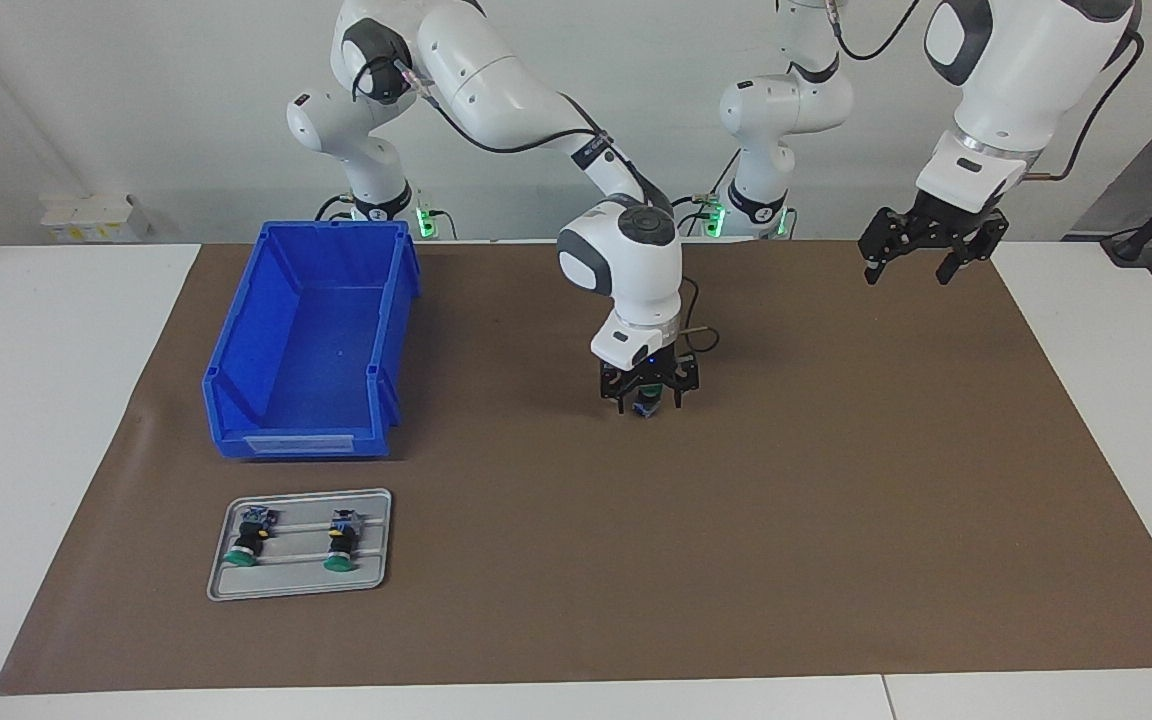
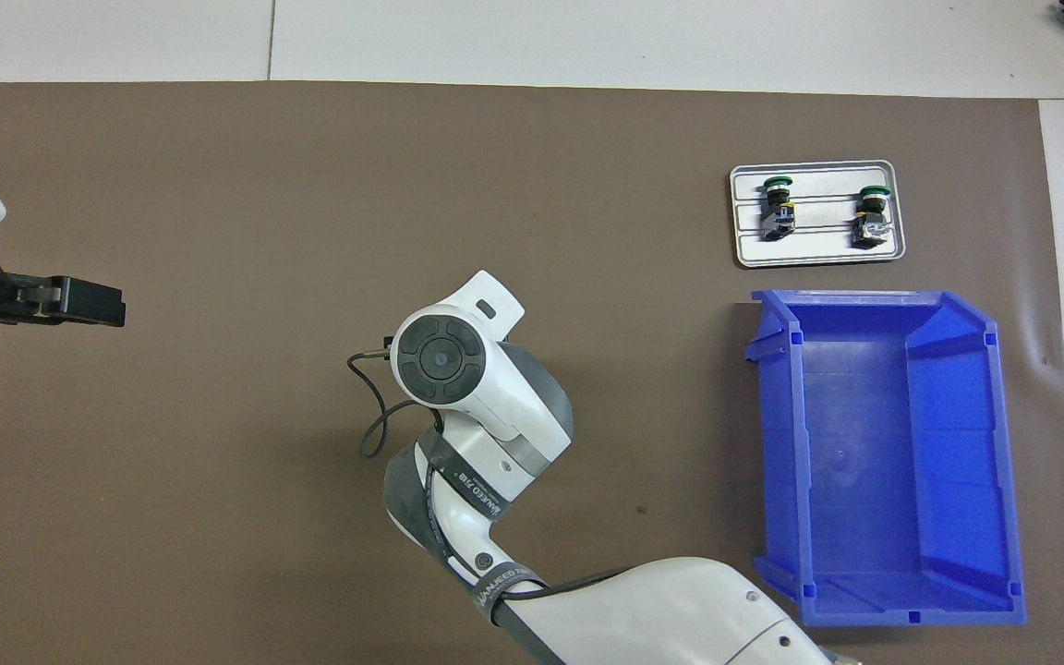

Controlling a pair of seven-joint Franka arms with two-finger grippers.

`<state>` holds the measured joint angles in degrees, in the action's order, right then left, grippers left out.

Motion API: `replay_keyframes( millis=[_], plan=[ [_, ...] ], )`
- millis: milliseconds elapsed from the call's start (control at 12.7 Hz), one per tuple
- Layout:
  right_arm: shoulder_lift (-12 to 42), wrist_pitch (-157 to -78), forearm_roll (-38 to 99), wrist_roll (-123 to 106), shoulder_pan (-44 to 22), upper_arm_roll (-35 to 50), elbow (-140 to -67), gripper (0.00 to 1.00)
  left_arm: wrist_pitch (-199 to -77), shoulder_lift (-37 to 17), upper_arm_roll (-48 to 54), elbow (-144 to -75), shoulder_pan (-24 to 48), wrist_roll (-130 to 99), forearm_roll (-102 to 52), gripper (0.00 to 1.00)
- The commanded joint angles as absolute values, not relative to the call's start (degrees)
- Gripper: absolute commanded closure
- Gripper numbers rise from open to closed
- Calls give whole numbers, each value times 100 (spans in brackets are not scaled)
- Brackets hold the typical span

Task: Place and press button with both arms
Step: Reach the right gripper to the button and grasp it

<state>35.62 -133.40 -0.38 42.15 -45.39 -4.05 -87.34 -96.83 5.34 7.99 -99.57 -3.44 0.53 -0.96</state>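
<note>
Button at mid-mat between the right gripper's fingers; two more buttons on the tray.

A button (image 1: 647, 408) sits low at the middle of the brown mat (image 1: 836, 500), its grey-blue block showing between the fingers of the right gripper (image 1: 649, 398), which points straight down around it; whether the fingers press on it or stand just clear cannot be told, nor whether it rests on the mat. Two further buttons (image 1: 249, 537) (image 1: 341, 541) lie on their sides, well apart from it, on the grey tray (image 1: 301, 585) at the right arm's end of the table, green caps pointing away from the robots. The blue bin (image 1: 311, 340) stands just beside the tray, nearer to the robots. The left gripper (image 1: 921, 262) hangs over the mat at the left arm's end, fingers apart, holding nothing.
</note>
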Motion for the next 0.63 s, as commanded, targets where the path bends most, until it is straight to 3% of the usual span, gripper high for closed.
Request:
replay_keyframes(
  millis=[0, 236, 394, 551],
  plan=[
    [3480, -13421, -149, 4210, -4526, -378, -8912, 16, -9756, 615, 835, -10072, -396, 44, -79, 0],
    [3472, -13386, -158, 4210, -4526, -369, -8930, 62, -9756, 615, 835, -10072, -396, 53, -79, 0],
    [3454, -13351, -158, 4201, -4526, -369, -8965, 100, -9756, 615, 835, -10081, -396, 53, -79, 0],
    [3463, -13351, -158, 4184, -4544, -369, -8921, 100, -9756, 615, 835, -10072, -396, 53, -79, 0]
  ],
)
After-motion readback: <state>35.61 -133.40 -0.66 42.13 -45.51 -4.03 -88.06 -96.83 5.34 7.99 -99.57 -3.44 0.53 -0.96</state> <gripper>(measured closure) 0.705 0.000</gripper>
